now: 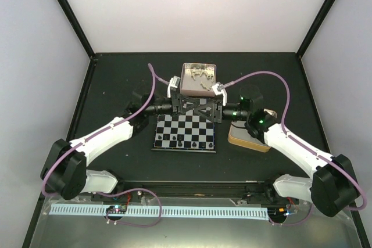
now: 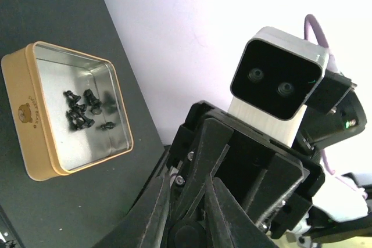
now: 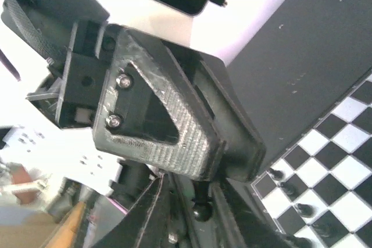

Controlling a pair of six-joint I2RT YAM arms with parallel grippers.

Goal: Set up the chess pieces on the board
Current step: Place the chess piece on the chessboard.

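right end effector (image 3: pixel 192 193) | black piece (image 3: pixel 200 210) between its fingers (image 3: pixel 152 207) | board (image 3: pixel 331 161) near

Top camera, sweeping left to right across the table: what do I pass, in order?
left arm's shoulder → board → gold tin → right arm's shoulder. The far tin shares the board's span, so it is left out.

Pretty clearly a robotics lab test cell, not anyone's home — a matte black tabletop (image 1: pixel 116 79) boxed in by plain white panel walls (image 1: pixel 192 10) with black frame struts (image 1: pixel 68 13) at the corners. A white-and-black left robot arm (image 1: pixel 104 135) and its matching right robot arm (image 1: pixel 296 146) are bolted at the near edge, lilac cables (image 1: pixel 264 74) loop off them, a boxy grey-and-black camera module (image 2: pixel 279 79) sits on a wrist, and a white slotted strip (image 1: pixel 163 211) runs along the front.
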